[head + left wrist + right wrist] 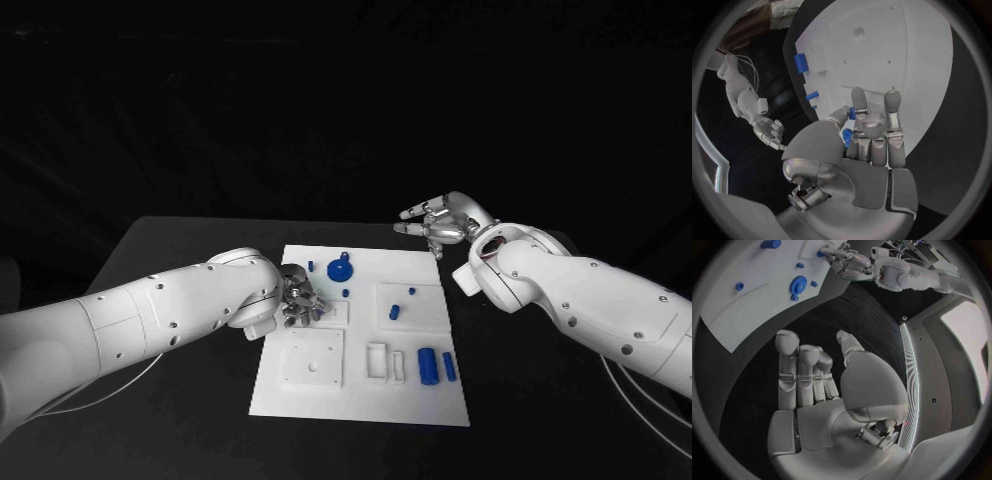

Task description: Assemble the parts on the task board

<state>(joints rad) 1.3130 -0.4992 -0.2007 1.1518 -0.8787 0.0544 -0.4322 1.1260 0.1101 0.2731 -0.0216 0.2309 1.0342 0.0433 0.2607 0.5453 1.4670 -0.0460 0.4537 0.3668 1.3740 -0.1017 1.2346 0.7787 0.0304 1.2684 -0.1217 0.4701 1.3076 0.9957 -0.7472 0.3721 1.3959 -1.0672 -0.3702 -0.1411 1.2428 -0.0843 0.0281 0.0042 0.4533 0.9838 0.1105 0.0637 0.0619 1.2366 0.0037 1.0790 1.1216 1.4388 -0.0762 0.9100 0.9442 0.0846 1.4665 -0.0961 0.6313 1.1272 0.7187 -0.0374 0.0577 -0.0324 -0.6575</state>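
Black table (173, 240) against a dark background, with the white task board (368, 400) lying at its middle. On the board: a blue round disc (339, 269) near the far edge, a thin blue peg (309, 267) just left of it, a small blue stud (413, 290) and a blue block (395, 312) on a raised square right of centre, and two upright blue bars (428, 364) side by side towards the near right. Left hand (297, 299) rests over the board's left part, just near of the disc; the left wrist view shows a small blue part (846, 136) pinched between its thumb and fingers (859, 102). Right hand (441, 220) hovers beyond the board's far right corner, well apart from the parts, its fingers (787, 352) spread and holding nothing.
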